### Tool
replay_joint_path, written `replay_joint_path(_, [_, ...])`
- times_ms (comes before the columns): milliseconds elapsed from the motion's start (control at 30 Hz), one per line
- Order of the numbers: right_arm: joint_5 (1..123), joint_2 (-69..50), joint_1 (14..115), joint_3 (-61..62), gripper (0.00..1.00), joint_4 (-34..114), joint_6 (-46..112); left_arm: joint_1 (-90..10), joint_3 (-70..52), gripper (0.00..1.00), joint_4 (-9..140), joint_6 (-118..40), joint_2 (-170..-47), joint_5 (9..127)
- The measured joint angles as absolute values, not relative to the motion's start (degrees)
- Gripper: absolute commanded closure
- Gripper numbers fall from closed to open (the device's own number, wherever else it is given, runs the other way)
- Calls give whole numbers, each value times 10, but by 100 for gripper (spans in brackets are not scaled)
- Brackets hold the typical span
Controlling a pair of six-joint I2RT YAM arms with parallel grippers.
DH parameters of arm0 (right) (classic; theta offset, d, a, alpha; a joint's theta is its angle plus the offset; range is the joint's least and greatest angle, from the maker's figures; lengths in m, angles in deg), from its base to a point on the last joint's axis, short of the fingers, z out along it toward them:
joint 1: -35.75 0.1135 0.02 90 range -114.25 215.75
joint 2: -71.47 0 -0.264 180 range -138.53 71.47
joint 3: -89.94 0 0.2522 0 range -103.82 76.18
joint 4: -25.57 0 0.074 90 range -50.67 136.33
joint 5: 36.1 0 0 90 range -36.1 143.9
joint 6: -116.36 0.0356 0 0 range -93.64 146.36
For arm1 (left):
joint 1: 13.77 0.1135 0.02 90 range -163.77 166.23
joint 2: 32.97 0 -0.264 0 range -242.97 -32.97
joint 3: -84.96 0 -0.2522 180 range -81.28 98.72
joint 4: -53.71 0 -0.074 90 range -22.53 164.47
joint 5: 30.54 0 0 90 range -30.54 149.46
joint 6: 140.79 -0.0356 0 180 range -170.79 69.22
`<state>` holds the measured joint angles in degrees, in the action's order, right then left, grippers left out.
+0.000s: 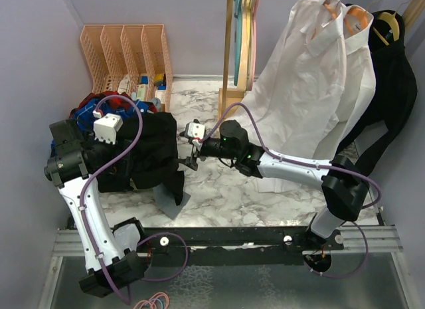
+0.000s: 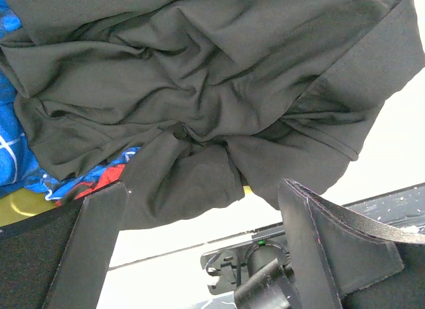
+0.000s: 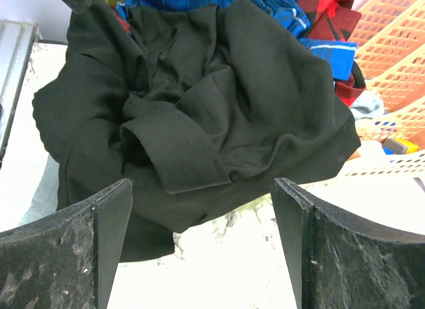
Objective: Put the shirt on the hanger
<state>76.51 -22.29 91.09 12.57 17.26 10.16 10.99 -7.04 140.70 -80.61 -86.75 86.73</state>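
Finds the shirt crumpled in a heap at the left of the bench, partly over the blue plaid garment, well apart from the hanger on the rack at the back. Shows left hand spread wide just over the folds and right hand wide too beside the heap's edge, holding nothing in either. Risks pinching several layers or a sleeve rather than the collar, with no neck opening in view, and dragging that garment along.
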Motion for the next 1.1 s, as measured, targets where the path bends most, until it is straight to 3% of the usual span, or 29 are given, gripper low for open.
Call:
replay_joint_path(300, [768, -258, 925, 96, 13, 185, 74, 110, -88, 1, 1404, -829, -864, 884])
replay_joint_path(433, [773, -282, 928, 77, 21, 186, 70, 110, -89, 1, 1420, -855, -852, 909])
replay_joint_path(533, [774, -303, 928, 59, 43, 188, 69, 110, -89, 1, 1426, -867, -842, 920])
replay_joint_path(667, [783, -333, 928, 28, 94, 199, 62, 110, -88, 1, 1437, -891, -838, 949])
replay_joint_path(700, [785, -338, 928, 21, 98, 202, 63, 110, -88, 1, 1440, -896, -839, 956])
replay_joint_path(900, [785, -349, 928, -33, 99, 219, 62, 110, -89, 1, 1438, -926, -829, 995])
replay_joint_path(1100, [680, -352, 928, -142, 99, 236, 109, 110, -91, 1, 1406, -951, -824, 1014])
